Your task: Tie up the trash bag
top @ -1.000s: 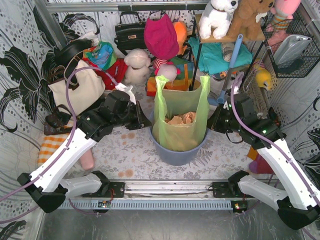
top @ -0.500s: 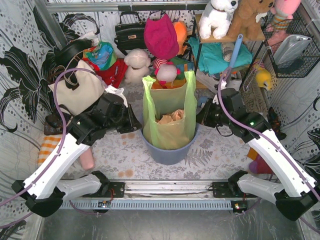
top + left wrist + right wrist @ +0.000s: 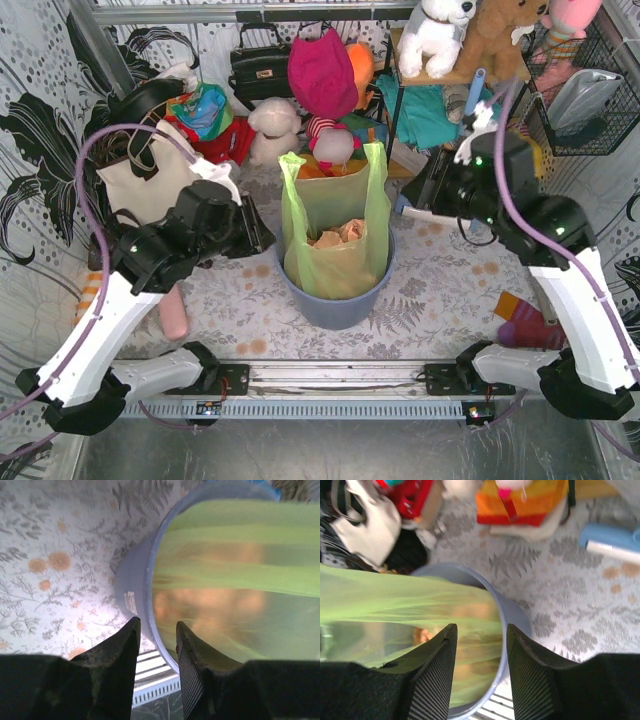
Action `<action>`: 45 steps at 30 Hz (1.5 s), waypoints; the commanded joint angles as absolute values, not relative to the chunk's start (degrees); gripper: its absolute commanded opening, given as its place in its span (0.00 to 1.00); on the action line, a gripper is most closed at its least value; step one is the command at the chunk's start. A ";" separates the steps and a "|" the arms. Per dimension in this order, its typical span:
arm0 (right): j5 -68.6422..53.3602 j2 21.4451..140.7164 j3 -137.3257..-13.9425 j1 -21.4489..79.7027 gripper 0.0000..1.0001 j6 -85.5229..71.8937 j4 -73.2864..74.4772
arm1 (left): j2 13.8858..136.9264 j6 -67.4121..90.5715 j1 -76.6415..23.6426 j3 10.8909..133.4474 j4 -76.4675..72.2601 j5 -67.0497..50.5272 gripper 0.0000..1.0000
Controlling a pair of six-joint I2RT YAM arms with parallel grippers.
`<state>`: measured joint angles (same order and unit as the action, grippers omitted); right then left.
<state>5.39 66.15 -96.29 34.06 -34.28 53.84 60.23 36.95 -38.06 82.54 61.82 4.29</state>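
Left of the bin (image 3: 338, 310), the left gripper (image 3: 156, 626) hangs with its jaws parted, gripping nothing. The trash bag (image 3: 335, 265) stands in the bin, both handles upright above the rim. Right of the bin, the right gripper (image 3: 479, 628) is likewise spread and empty.

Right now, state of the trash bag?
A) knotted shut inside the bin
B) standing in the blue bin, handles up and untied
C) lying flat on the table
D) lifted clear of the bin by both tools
B: the trash bag stands in the blue bin with its two handles upright and apart, no knot. The left tool and the right tool both have open, empty jaws.
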 commanded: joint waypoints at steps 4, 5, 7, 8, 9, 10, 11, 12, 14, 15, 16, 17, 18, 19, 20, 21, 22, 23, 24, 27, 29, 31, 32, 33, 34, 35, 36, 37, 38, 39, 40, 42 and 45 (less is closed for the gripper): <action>1.12 73.80 -118.50 34.19 0.44 -28.73 60.28 | 58.67 33.90 -37.48 96.76 63.45 15.35 0.45; -0.45 74.32 -120.36 34.21 0.44 -28.65 59.46 | 58.49 33.36 -37.45 98.86 62.56 15.15 0.45; -4.18 74.53 -122.11 34.24 0.44 -28.24 56.99 | 58.01 32.14 -37.51 102.46 59.59 13.44 0.46; -5.81 74.39 -122.33 34.24 0.45 -27.99 55.41 | 57.82 31.41 -37.47 104.15 57.60 11.67 0.47; -7.46 74.17 -122.22 34.22 0.45 -27.64 53.44 | 57.87 30.71 -37.52 105.61 55.32 9.59 0.48; -8.99 73.84 -121.82 34.24 0.46 -27.15 51.49 | 58.09 30.26 -37.53 107.22 53.18 7.31 0.49; -11.36 73.44 -120.98 34.24 0.46 -26.47 49.39 | 58.90 29.65 -37.47 109.05 51.25 5.09 0.50; -12.40 72.99 -120.44 34.21 0.47 -25.74 47.18 | 59.93 29.02 -37.51 110.86 49.56 2.58 0.51; -14.68 72.13 -118.64 34.19 0.48 -23.51 43.45 | 62.29 27.76 -37.51 114.64 46.40 -2.53 0.52; -15.30 71.69 -118.00 34.19 0.48 -22.27 41.82 | 63.53 27.13 -37.45 116.39 44.83 -5.48 0.52; -16.01 71.33 -117.31 34.19 0.49 -20.85 40.41 | 64.76 26.86 -37.51 117.69 42.79 -8.34 0.52; -16.74 70.95 -116.65 34.21 0.51 -19.69 38.83 | 65.96 26.84 -37.48 118.94 40.77 -11.22 0.53; -17.42 70.52 -116.02 34.20 0.52 -18.67 37.65 | 67.40 27.13 -37.47 120.18 38.32 -14.70 0.53; -18.37 70.23 -115.63 34.19 0.54 -17.64 36.32 | 68.85 27.75 -37.50 121.35 35.05 -18.09 0.54; -18.87 69.88 -115.22 34.20 0.56 -16.75 35.27 | 70.58 28.82 -37.53 122.63 32.34 -22.08 0.54; -19.01 69.57 -114.96 34.20 0.57 -16.07 34.38 | 72.07 30.12 -37.47 123.09 28.58 -25.95 0.55; -19.53 69.26 -114.51 34.21 0.58 -15.29 33.28 | 73.23 31.77 -37.50 122.95 24.45 -29.60 0.55; -19.74 68.93 -114.08 34.26 0.59 -14.35 32.44 | 74.16 34.25 -37.53 122.10 20.26 -31.93 0.55; -19.56 68.56 -113.87 34.24 0.60 -13.52 31.75 | 74.77 36.64 -37.52 120.80 15.80 -33.64 0.54; -18.30 68.12 -113.40 34.23 0.61 -11.88 30.19 | 76.02 42.64 -37.64 116.12 6.46 -36.22 0.53; -17.96 68.24 -113.34 34.19 0.62 -11.19 29.54 | 76.43 44.89 -38.38 114.26 3.31 -36.67 0.53; -18.53 68.52 -113.12 34.19 0.62 -10.77 28.96 | 76.21 46.65 -40.03 112.10 0.93 -36.74 0.53; -19.02 68.74 -113.12 34.20 0.63 -10.61 28.79 | 75.97 47.38 -40.87 111.13 0.24 -36.74 0.53; -19.39 68.95 -112.96 34.19 0.63 -10.55 28.54 | 75.79 48.04 -41.72 110.25 0.03 -36.66 0.53; -19.64 69.11 -112.89 34.24 0.63 -10.59 28.36 | 75.42 48.51 -42.60 109.57 -0.01 -36.70 0.53; -19.80 69.31 -112.74 34.20 0.63 -10.63 28.34 | 74.95 49.08 -43.23 108.99 -0.02 -36.77 0.53; -19.92 69.41 -112.53 34.19 0.63 -10.71 28.25 | 74.28 49.54 -43.73 108.39 -0.22 -36.92 0.54; -20.01 69.39 -112.24 34.22 0.63 -10.97 27.95 | 73.22 49.97 -43.98 107.84 -0.57 -36.90 0.54; -20.18 69.35 -111.91 34.26 0.64 -11.05 27.75 | 72.13 50.22 -44.01 107.42 -0.85 -36.77 0.55; -20.21 69.23 -111.56 34.23 0.64 -11.21 27.46 | 71.30 50.27 -44.03 107.33 -0.94 -36.62 0.55; -20.14 69.13 -111.25 34.26 0.64 -11.32 27.30 | 70.51 50.27 -44.03 107.43 -0.84 -36.46 0.56; -20.00 69.08 -110.92 34.22 0.63 -11.34 27.16 | 69.49 51.06 -44.03 108.01 -0.89 -37.00 0.57; -19.71 69.08 -110.94 34.19 0.64 -11.16 27.39 | 68.86 53.35 -44.03 108.71 -0.72 -38.82 0.59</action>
<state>-19.09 69.41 -110.85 34.06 -12.29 30.35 70.70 50.00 -43.83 107.02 3.86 -35.94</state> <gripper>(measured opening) 0.635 0.577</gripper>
